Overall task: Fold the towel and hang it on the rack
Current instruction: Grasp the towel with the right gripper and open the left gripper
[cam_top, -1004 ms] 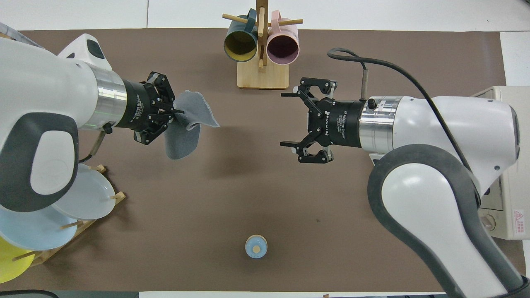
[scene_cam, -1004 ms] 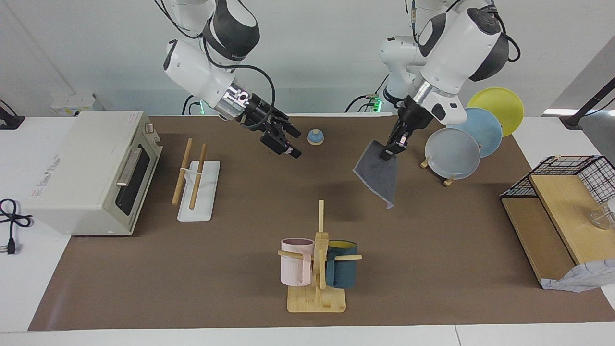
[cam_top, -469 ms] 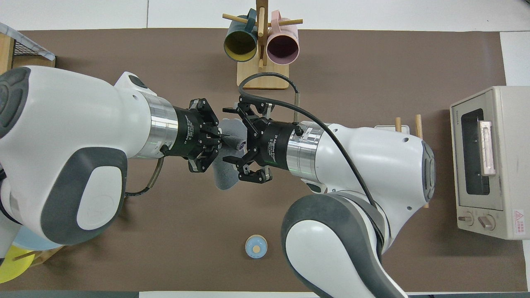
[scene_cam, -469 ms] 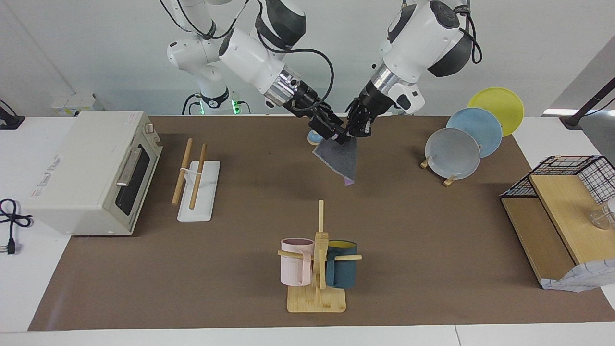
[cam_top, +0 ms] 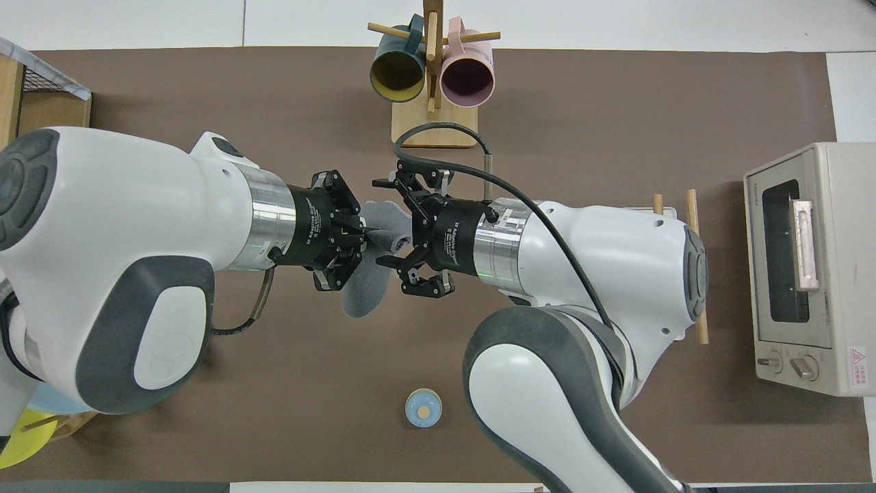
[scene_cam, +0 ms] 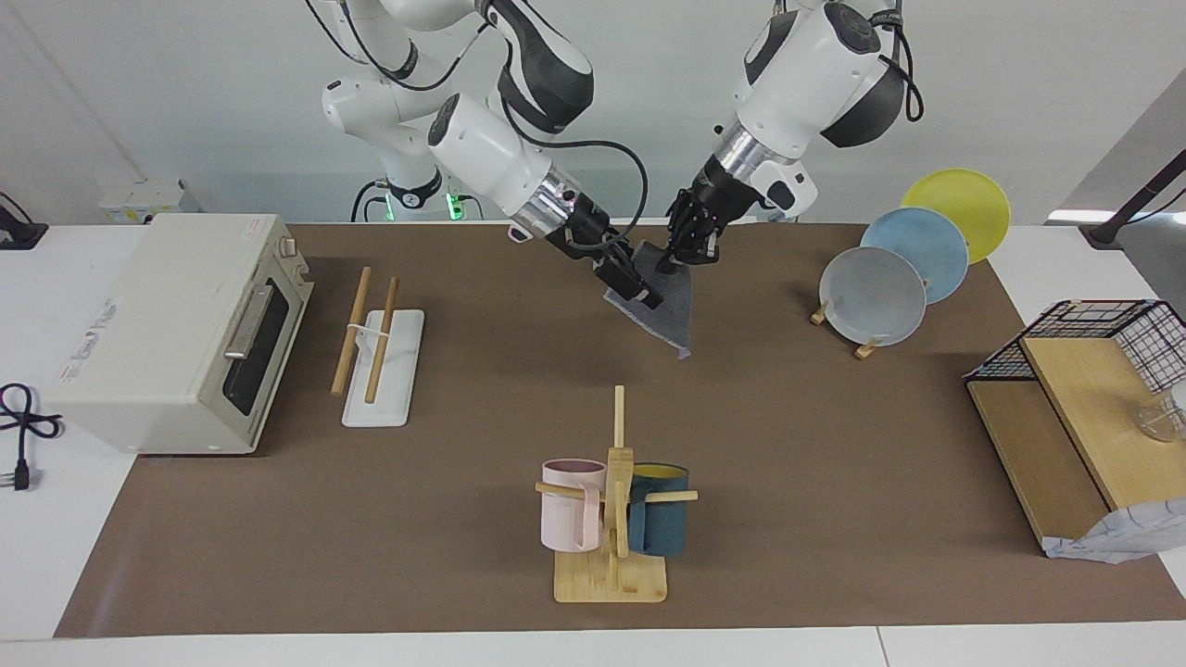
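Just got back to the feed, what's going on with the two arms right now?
The left tool is shut on one corner of the towel, which hangs in the air over the middle of the mat with its grey face showing. The right tool has come in at the towel's hanging edge, apparently to take a second hold; its fingers look open in the overhead view. The rack stands bare toward the right arm's end, in front of the toaster oven, so hanging is not yet done.
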Controlling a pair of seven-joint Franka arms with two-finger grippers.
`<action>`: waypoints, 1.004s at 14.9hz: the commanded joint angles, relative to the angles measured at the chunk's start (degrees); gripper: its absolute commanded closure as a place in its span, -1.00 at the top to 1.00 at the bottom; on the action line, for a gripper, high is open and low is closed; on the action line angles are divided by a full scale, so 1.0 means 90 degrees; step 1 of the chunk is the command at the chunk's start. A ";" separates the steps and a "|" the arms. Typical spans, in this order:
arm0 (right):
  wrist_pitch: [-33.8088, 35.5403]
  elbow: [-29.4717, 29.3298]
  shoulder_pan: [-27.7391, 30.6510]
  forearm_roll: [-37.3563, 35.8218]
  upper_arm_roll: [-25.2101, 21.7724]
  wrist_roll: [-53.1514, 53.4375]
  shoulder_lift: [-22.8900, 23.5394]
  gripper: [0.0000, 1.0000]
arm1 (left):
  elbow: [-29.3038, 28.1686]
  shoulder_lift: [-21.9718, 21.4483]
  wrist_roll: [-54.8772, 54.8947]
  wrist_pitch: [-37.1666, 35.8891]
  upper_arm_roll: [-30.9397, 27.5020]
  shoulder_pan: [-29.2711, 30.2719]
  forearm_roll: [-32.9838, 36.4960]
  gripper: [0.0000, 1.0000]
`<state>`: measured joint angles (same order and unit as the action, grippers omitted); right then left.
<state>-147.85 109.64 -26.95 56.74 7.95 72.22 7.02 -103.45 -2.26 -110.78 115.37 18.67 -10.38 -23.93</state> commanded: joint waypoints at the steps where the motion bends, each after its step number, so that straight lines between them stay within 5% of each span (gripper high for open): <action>1: -0.0164 0.0005 -0.0063 -0.0074 0.0044 -0.0085 0.0059 0.15 | -0.0224 -0.0198 -0.0161 0.0170 -0.0073 -0.0047 -0.0134 -1.00; 2: -0.0154 0.0005 -0.0053 -0.0074 0.0044 -0.0095 0.0059 -0.53 | -0.0224 -0.0189 -0.0200 0.0170 -0.0063 -0.0047 -0.0134 -1.00; 3: -0.0154 0.0005 -0.0063 -0.0074 0.0044 -0.0095 0.0059 -1.00 | -0.0215 -0.0188 -0.0210 0.0170 -0.0073 -0.0047 -0.0134 -1.00; 13: 0.0196 0.0005 0.0005 -0.0190 0.0005 -0.0766 0.0030 -1.00 | -0.0224 -0.0198 -0.0338 0.0180 -0.0073 -0.0057 -0.0124 -1.00; 15: 0.0586 -0.0014 0.0278 -0.0764 0.0005 -0.1070 0.0020 -1.00 | -0.0215 -0.0188 -0.0065 0.0218 -0.0063 -0.0057 -0.0105 0.92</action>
<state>-146.22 109.52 -26.90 54.05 8.02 65.46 7.74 -103.65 -2.29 -113.17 116.06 18.66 -10.38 -23.93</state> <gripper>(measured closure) 0.978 0.930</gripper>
